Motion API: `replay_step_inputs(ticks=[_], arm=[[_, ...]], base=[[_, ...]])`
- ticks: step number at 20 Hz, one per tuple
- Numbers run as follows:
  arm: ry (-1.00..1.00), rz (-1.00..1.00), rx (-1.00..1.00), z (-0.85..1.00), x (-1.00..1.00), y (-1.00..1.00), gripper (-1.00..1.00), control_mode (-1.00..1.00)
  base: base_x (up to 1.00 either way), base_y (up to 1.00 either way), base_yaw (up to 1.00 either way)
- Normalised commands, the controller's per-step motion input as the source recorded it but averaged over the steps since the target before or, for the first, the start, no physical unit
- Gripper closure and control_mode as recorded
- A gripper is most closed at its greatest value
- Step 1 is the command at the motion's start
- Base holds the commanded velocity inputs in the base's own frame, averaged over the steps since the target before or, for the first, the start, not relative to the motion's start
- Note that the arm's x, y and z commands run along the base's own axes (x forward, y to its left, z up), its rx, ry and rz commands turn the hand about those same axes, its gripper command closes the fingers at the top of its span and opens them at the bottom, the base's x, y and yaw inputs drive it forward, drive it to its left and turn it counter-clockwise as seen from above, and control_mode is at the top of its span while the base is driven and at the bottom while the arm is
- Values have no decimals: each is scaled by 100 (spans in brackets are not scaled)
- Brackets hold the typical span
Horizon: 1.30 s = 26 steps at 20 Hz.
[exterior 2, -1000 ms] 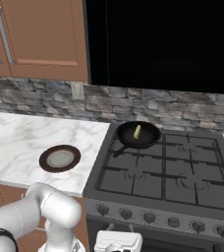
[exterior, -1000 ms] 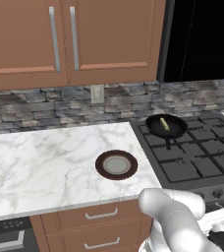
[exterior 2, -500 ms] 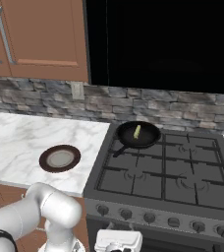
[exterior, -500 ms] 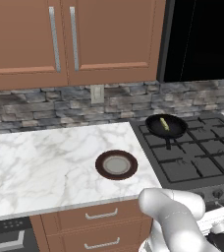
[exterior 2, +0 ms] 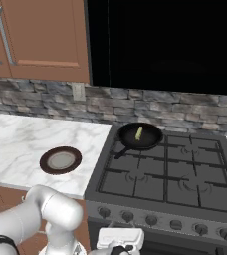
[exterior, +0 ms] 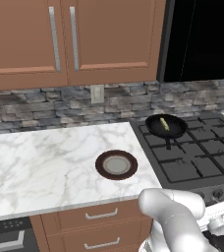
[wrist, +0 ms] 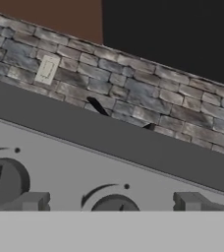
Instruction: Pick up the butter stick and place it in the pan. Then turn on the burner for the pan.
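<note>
The two base views look down on the stovetop (exterior 2: 175, 174), where the butter stick (exterior 2: 139, 133) lies inside the pan (exterior 2: 140, 137) on the far left burner (exterior: 169, 132), with the pan's handle pointing toward the near edge. A brown-rimmed plate (exterior: 116, 164) sits on the marble counter (exterior: 40, 162) just left of the stove. The hand view sits low against the stove's front panel (wrist: 84, 162) and shows what the others do not in detail: two round knobs (wrist: 115, 203) close up, with the stone backsplash (wrist: 133, 93) and a wall outlet (wrist: 47, 69) beyond the stove's edge. The gripper (wrist: 111, 202) is down in front of that knob panel; its two grey fingertips (wrist: 28, 201) stand apart on either side of the middle knob, holding nothing, and whether they touch it cannot be told. Compared with the frames of a second ago, only the arm's wrist and gripper have shifted in the base views: butter, pan and plate lie as before.
</note>
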Motion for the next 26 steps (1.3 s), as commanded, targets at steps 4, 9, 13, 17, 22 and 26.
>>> replay_step_inputs(ticks=[4, 9, 13, 17, 22, 26], arm=[[0, 2, 0, 0, 16, 0, -100, -100], [0, 0, 0, 0, 0, -7, -100, -100], [0, 0, 0, 0, 7, 0, -100, -100], [0, 0, 0, 0, 13, 0, -100, -100], [0, 0, 0, -5, 10, 0, -100, -100], [0, 0, 0, -13, 11, 0, -100, -100]], base=[[0, 0, 0], [0, 0, 0], [0, 0, 0], [0, 0, 0], [0, 0, 0], [0, 0, 0]])
